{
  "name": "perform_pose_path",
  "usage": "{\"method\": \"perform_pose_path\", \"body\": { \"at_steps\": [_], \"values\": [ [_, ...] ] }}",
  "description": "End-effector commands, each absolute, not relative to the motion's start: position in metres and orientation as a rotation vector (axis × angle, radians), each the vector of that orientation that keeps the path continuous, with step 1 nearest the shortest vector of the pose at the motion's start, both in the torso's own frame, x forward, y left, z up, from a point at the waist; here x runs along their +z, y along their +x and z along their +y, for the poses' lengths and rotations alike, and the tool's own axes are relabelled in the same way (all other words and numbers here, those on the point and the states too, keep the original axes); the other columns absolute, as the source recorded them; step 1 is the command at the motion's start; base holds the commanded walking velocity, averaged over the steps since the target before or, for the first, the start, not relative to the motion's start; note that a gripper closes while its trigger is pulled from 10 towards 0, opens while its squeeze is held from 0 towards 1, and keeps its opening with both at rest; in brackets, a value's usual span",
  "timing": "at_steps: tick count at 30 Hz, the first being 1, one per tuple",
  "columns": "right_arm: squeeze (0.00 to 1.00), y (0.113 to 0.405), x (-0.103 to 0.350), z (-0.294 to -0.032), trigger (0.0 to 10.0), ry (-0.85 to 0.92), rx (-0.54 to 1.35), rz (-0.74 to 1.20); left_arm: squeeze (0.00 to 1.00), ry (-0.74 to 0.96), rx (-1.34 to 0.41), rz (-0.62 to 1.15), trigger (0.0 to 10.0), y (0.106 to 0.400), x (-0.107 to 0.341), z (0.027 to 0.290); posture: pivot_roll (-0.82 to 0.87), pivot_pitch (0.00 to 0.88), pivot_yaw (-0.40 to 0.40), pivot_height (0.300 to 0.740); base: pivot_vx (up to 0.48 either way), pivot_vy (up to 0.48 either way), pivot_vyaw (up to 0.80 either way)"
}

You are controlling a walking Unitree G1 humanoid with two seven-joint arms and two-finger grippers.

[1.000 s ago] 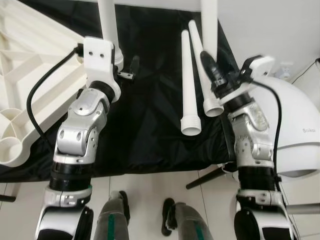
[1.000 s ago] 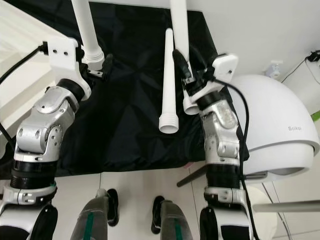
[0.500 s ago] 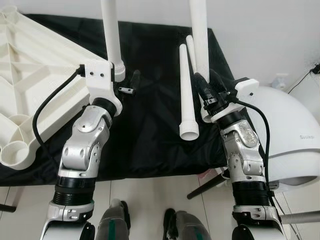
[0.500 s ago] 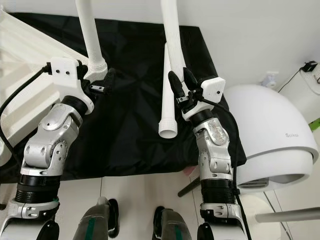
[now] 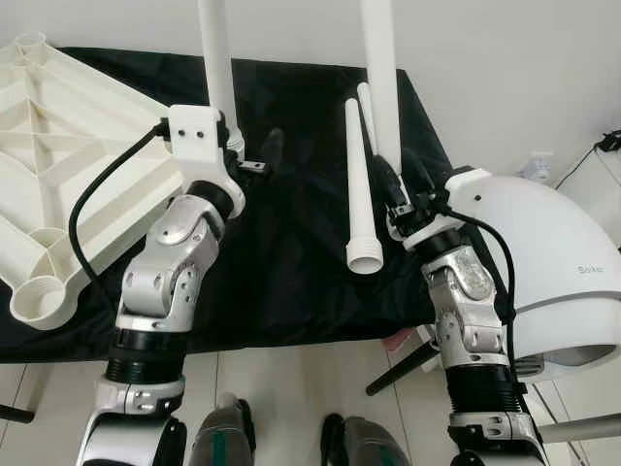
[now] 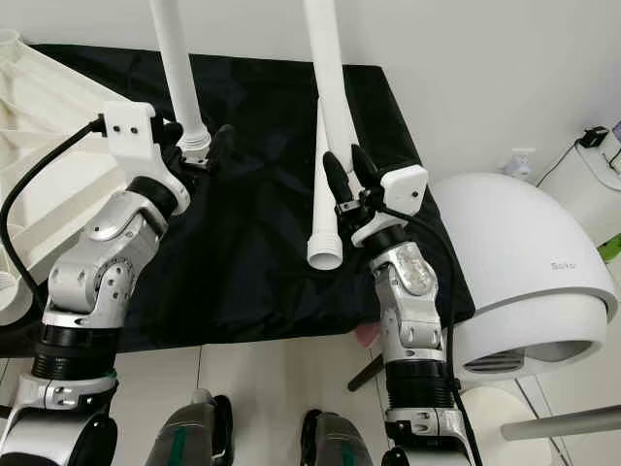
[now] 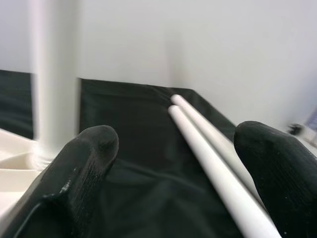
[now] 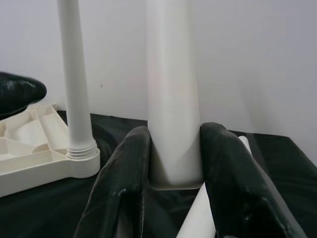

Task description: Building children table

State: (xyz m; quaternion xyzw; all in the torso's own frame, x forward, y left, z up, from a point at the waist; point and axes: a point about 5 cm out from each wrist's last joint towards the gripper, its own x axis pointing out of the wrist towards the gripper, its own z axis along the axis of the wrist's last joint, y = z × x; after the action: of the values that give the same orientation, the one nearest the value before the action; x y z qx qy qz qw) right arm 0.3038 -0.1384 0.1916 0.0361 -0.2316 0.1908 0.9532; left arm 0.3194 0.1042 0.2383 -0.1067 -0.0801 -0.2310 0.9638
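Note:
The white table top lies upside down on the left, ribs up. One white leg stands upright in a socket of it. My left gripper is open next to that leg's base, and its fingers have nothing between them. My right gripper is shut on a second white leg and holds it upright above the cloth. Two more legs lie side by side on the black cloth just left of the right gripper.
A black cloth covers the work surface. A large white domed appliance stands close to my right arm. A dark rod sticks out below the cloth's front edge. My own legs and the tiled floor are below.
The camera has shifted, so more of the table top and wall shows. The right gripper stays shut on its leg, now tilted slightly more to the left. The left gripper stays open by the standing leg.

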Motion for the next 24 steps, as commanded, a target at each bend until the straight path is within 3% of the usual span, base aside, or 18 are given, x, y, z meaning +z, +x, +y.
{"method": "perform_pose_path", "body": {
  "at_steps": [1,3,4,5,6,11,24],
  "values": [
    [0.0,0.302,0.19,-0.138,10.0,0.066,0.377,-0.483,0.71,-0.217,-0.773,-0.19,10.0,0.308,0.246,0.086,0.04,0.073,-0.011,0.74,0.0,0.0,0.0],
    [0.0,0.302,0.189,-0.138,10.0,0.064,0.371,-0.481,0.71,-0.247,-0.822,-0.19,10.0,0.306,0.249,0.081,0.04,0.073,-0.011,0.74,0.0,0.0,0.0],
    [0.0,0.301,0.187,-0.139,10.0,0.06,0.351,-0.482,1.0,-0.273,-0.873,-0.178,10.0,0.304,0.251,0.076,0.04,0.076,-0.006,0.74,0.0,0.0,0.0],
    [0.0,0.301,0.187,-0.139,10.0,0.06,0.351,-0.482,1.0,-0.273,-0.873,-0.178,10.0,0.304,0.251,0.076,0.04,0.076,-0.006,0.74,0.0,0.0,0.0],
    [0.0,0.3,0.186,-0.139,10.0,0.043,0.341,-0.484,0.0,-0.299,-0.955,-0.152,10.0,0.301,0.253,0.069,0.04,0.08,-0.004,0.74,0.0,0.0,0.0],
    [0.0,0.297,0.183,-0.136,10.0,0.015,0.341,-0.486,0.0,-0.367,-1.102,-0.117,10.0,0.298,0.266,0.055,0.04,0.084,-0.003,0.74,0.0,0.0,0.0],
    [0.0,0.294,0.181,-0.124,10.0,-0.001,0.38,-0.487,0.0,-0.391,-1.241,-0.153,10.0,0.306,0.301,0.036,0.03,0.086,-0.011,0.74,0.0,0.0,0.0]
  ]
}}
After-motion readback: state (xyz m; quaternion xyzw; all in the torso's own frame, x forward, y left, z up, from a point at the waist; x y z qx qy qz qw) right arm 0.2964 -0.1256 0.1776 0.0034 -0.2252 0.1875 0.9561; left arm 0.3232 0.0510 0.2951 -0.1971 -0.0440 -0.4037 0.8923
